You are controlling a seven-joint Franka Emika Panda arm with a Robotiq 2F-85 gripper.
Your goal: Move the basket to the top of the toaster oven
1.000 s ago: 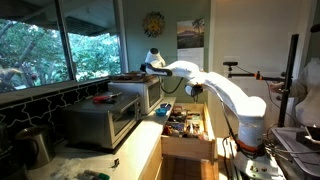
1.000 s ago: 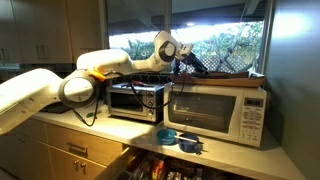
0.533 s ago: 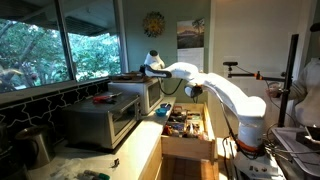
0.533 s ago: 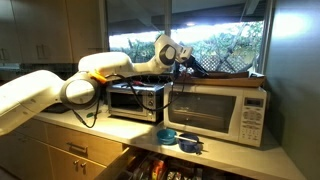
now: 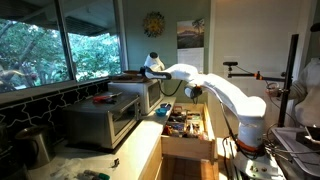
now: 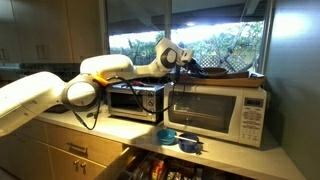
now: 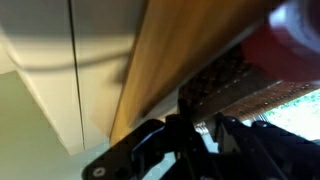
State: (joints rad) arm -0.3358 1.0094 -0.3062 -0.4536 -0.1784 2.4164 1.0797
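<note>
1. Exterior views both show the basket (image 6: 225,72) lying flat on the white appliance (image 6: 215,112). The gripper (image 6: 184,62) is at the basket's end nearest the toaster oven (image 6: 135,100).
2. Wrist view is blurred. A dark woven edge of the basket sits just above the gripper's dark parts, but I cannot tell whether the jaws are clamped on it or apart.
3. The basket is not yet on the toaster oven. 1 small red item (image 5: 103,98) lies on that top.
4. Handling, as a judgement: a shallow woven tray, likely light and fairly stiff. It is wide, so a pinch at 1 end may let the far end droop. Take the near rim and carry it level.
5. Containers:
   - Basket: contents cannot be made out.
   - Open drawer (image 5: 185,128): crowded with mixed small things.
   - Blue dish (image 6: 170,135): on the worktop (image 6: 235,152), before the white appliance.
</note>
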